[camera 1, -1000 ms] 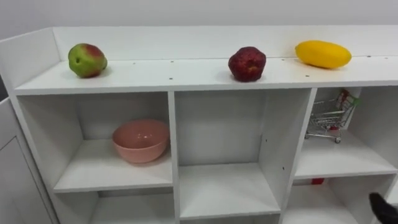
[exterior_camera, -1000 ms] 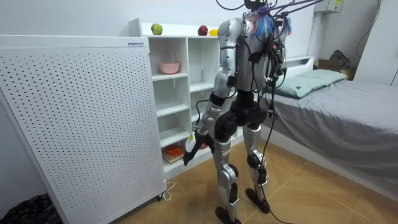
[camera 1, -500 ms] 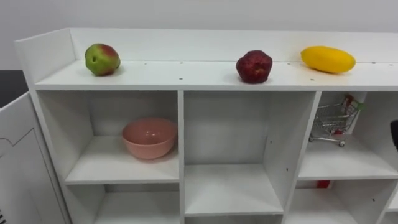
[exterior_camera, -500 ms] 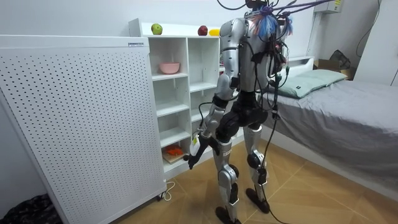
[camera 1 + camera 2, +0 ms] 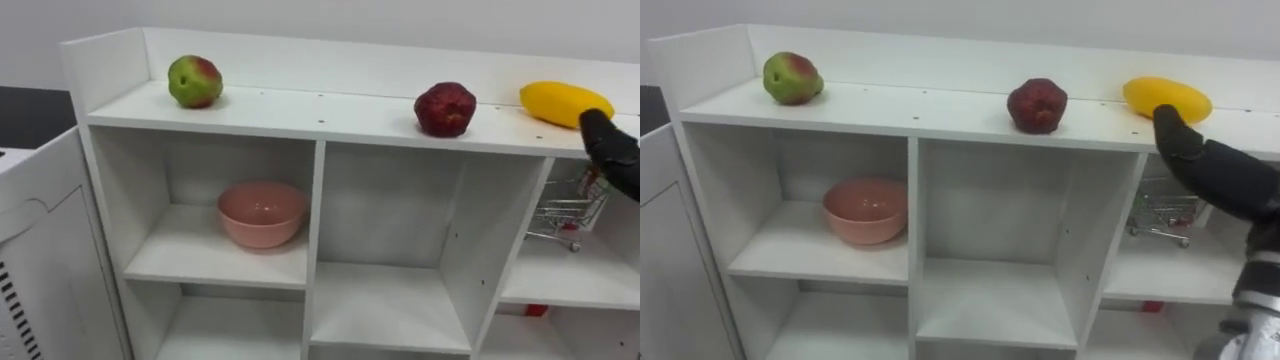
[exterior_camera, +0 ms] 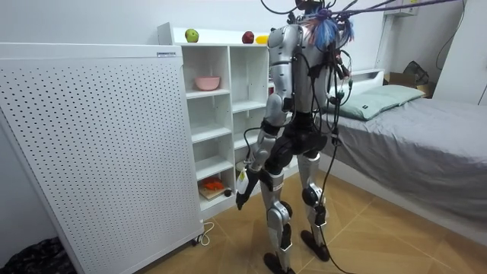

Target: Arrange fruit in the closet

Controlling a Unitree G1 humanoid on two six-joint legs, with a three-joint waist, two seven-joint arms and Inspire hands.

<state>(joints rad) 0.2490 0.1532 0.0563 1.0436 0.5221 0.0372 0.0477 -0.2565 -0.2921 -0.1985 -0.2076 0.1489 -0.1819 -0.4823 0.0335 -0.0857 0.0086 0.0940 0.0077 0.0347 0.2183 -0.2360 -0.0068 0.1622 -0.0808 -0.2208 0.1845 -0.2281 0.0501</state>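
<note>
On top of the white closet (image 5: pixel 300 112) lie three fruits in a row: a green-and-red apple (image 5: pixel 195 81) at the left, a dark red fruit (image 5: pixel 446 109) in the middle and a yellow fruit (image 5: pixel 556 102) at the right. My right hand (image 5: pixel 1215 170) is raised at the right with straight fingers. Its fingertips (image 5: pixel 1166 118) reach the near edge of the yellow fruit (image 5: pixel 1165 97), and I cannot tell whether they touch it. My left hand (image 6: pixel 242 186) hangs low beside my thigh, holding nothing. I stand facing the closet.
A pink bowl (image 5: pixel 262 213) sits in the upper left compartment and a small wire shopping cart (image 5: pixel 562 212) in the right one. A white perforated panel (image 6: pixel 91 144) stands at the room view's left of the closet. A bed (image 6: pixel 411 125) is to my right.
My right hand has risen from the lower right corner up to the yellow fruit. The head camera has shifted, so the closet sits further right in the view.
</note>
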